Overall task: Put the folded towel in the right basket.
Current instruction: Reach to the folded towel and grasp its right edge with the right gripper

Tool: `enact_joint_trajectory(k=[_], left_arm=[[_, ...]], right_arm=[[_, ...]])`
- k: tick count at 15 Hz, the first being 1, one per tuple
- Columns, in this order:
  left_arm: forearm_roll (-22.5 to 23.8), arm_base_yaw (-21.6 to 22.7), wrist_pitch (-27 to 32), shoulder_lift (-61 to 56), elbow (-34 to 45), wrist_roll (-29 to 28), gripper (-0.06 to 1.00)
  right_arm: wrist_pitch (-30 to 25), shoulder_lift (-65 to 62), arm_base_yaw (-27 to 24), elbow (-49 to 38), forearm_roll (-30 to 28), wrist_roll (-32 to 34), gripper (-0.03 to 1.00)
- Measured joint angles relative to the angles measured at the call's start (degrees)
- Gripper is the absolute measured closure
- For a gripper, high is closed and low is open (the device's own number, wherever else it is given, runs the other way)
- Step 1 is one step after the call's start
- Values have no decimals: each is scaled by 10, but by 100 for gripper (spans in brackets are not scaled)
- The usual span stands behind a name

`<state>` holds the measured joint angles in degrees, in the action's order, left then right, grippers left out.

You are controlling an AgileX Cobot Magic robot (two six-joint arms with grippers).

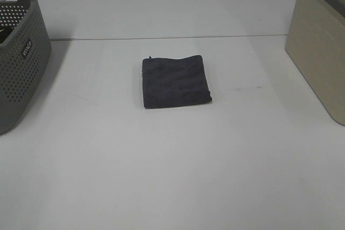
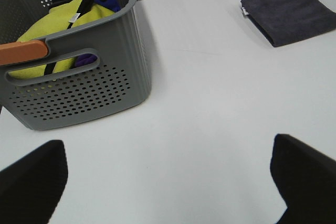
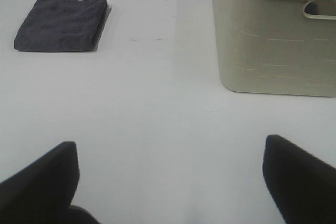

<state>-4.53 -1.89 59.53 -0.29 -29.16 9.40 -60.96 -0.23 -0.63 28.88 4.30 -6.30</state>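
Note:
A dark grey folded towel point(image 1: 175, 81) lies flat on the white table, near the middle. It also shows in the left wrist view point(image 2: 291, 14) and the right wrist view point(image 3: 61, 23). The beige right basket point(image 1: 319, 47) stands at the right edge; the right wrist view shows its wall point(image 3: 275, 45) close by. My left gripper point(image 2: 168, 182) is open and empty above bare table beside the grey basket. My right gripper point(image 3: 170, 182) is open and empty above bare table, in front of the beige basket. Neither arm shows in the high view.
A grey perforated basket point(image 1: 19, 52) stands at the left edge. In the left wrist view its wall point(image 2: 84, 85) holds yellow and blue cloth point(image 2: 50, 30). The table's back edge runs behind the towel.

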Motion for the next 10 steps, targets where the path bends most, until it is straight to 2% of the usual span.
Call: enact_joint_trajectory(k=[10], left_arm=[[0, 0, 0, 0, 0, 0, -4]], right_arm=[[0, 0, 0, 0, 0, 0, 9]])
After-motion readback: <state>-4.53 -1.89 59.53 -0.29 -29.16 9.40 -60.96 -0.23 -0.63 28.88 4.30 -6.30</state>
